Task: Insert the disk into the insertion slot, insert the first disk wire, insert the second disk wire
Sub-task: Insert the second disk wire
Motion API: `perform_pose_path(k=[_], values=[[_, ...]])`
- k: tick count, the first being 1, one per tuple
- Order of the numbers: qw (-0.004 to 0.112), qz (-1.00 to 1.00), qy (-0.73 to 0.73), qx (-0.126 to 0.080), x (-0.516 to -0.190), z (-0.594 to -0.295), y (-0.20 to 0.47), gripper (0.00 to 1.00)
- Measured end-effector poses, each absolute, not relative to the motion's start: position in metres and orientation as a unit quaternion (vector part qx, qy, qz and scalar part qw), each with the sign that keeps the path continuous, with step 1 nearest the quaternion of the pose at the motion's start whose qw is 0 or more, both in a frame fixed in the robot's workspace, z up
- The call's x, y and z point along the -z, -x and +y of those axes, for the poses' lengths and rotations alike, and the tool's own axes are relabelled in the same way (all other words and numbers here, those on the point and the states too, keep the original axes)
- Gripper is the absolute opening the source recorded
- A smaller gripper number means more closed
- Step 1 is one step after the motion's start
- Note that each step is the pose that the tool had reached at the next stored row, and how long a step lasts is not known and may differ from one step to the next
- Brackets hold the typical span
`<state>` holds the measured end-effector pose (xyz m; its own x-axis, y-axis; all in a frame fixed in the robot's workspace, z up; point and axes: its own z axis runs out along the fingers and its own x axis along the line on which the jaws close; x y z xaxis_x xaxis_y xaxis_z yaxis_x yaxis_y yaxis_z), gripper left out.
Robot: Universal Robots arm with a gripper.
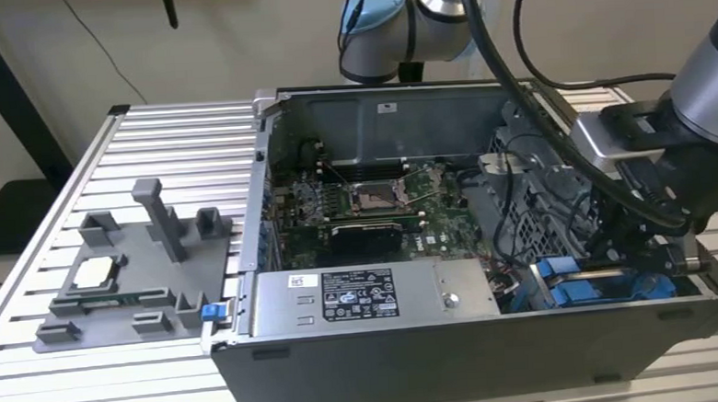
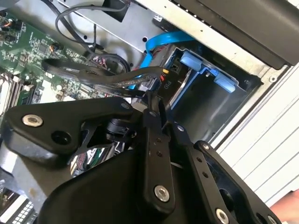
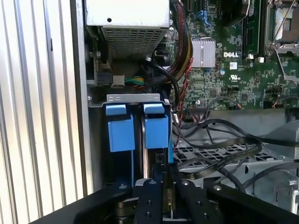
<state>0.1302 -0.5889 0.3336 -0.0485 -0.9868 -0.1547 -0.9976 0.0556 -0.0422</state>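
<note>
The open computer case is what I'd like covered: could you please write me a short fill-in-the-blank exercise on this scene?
1. The gripper is down inside the computer case, close to the ____-framed disk.
2. The grey plastic fixture stands outside the case, on the exterior view's ____.
3. The case rests on a ribbed ____ table.

Missing words: blue; left; metal

Blue drive frames (image 3: pixel 155 130) in grey perforated bay (image 1: pixel 542 212), green circuit board (image 1: pixel 372 205), black gripper (image 3: pixel 164 198), silver ribbed table (image 1: pixel 147 157), grey plastic fixture (image 1: pixel 130 277).
</note>
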Motion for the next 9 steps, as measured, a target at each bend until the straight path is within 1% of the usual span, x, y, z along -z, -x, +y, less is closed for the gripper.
perform_pose_path(k=[9], values=[[0.071, 0.723, 0.686, -0.038, -0.364, -0.589, -0.130, 1.00]])
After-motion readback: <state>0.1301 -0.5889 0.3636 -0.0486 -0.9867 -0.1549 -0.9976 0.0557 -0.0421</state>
